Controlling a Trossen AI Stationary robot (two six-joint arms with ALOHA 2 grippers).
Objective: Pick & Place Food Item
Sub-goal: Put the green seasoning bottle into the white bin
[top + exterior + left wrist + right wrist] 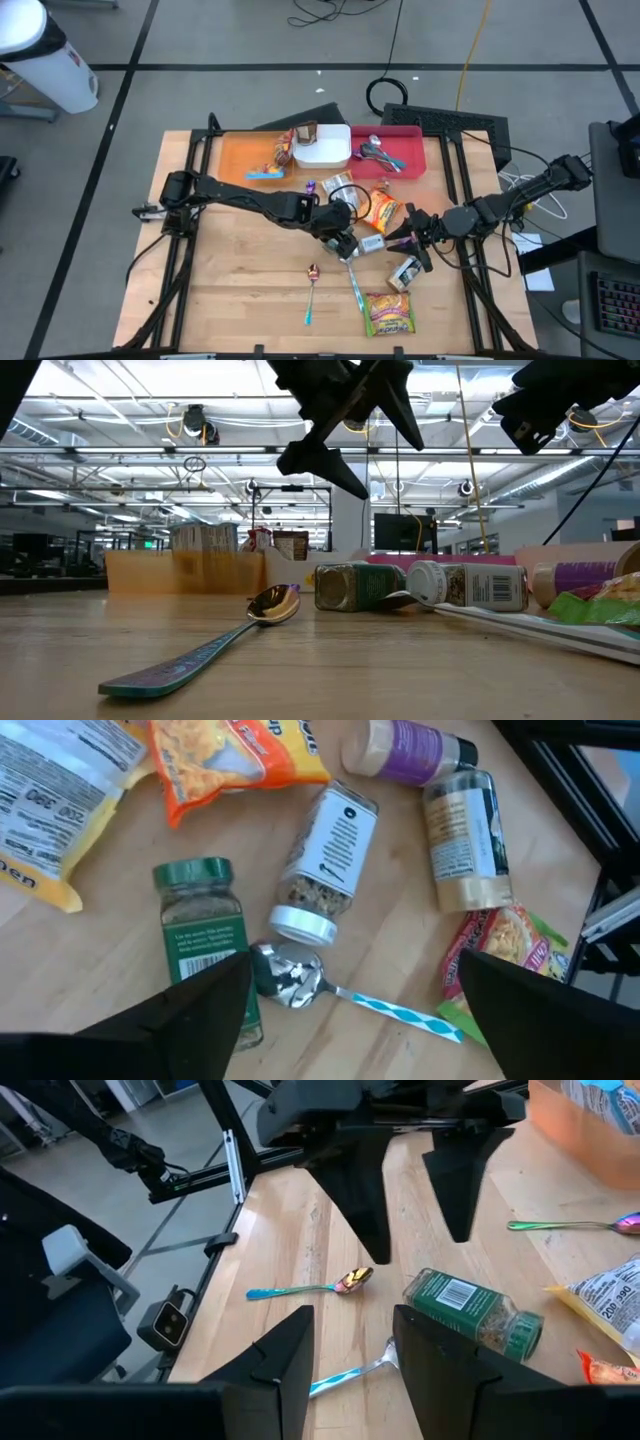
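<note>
My left gripper (pixel 352 966) hangs open above a cluster of food items at the table's middle (pixel 343 238). Below it lie a green-capped spice jar (pixel 196 942) on its side, a white-capped jar (pixel 327 860) and a spoon with a blue-striped handle (pixel 300 978). An orange noodle packet (pixel 235 755), a purple-labelled jar (pixel 410 745) and a clear jar (pixel 462 840) lie around them. In the low view the left gripper (pixel 350 430) is well clear of the tabletop. My right gripper (pixel 352 1320) waits open to the right (pixel 415 238), holding nothing.
An orange tray (pixel 240 150), a white container (pixel 328 148) and a red tray (pixel 410 150) line the far side. A rainbow spoon (pixel 312 290) and a green-yellow noodle packet (pixel 388 312) lie near the front. Bare wood shows at the near left (pixel 240 290).
</note>
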